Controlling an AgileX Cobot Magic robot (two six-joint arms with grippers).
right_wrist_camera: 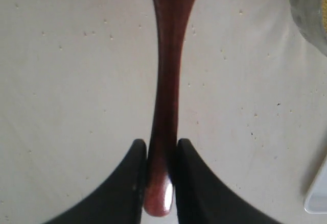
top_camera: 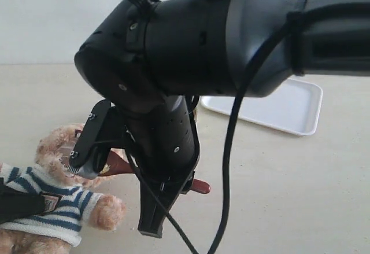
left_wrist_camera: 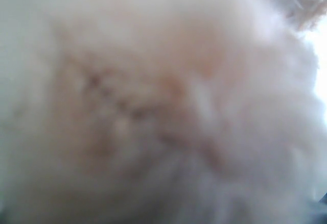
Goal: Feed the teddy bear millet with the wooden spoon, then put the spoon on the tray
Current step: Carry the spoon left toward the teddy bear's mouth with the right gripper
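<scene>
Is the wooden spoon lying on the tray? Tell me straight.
No: the right gripper is shut on the handle of the wooden spoon, which hangs well off the tray.

Glossy black rounded arm housing (top_camera: 191, 40), probable small screws (top_camera: 133, 26), looping black cable (top_camera: 230, 144), tapered black hand (right_wrist_camera: 161, 147)

Teddy bear (top_camera: 60, 199) left, tray (top_camera: 283, 109) right
</scene>
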